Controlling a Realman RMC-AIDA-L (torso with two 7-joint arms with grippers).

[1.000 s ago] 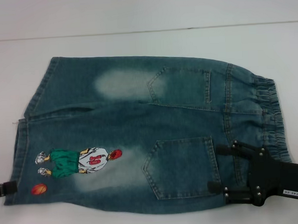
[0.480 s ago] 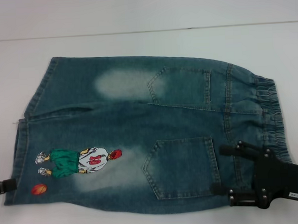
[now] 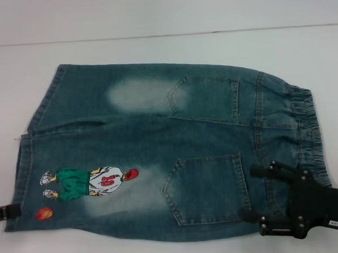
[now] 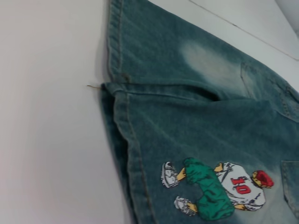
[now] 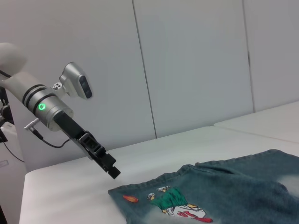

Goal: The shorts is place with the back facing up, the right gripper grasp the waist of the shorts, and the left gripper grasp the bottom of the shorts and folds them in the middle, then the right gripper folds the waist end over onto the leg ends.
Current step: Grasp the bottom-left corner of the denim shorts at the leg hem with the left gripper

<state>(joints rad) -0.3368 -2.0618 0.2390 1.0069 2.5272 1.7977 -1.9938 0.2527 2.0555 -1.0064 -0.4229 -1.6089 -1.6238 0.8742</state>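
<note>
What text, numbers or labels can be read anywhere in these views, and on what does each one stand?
"10": red number on the white jersey of the embroidered player on the shorts.
Small white label on the right gripper, which is over the waist end: printed, but too small to read.
Left gripper, hanging above the table near the leg hems: no readable marking.
</note>
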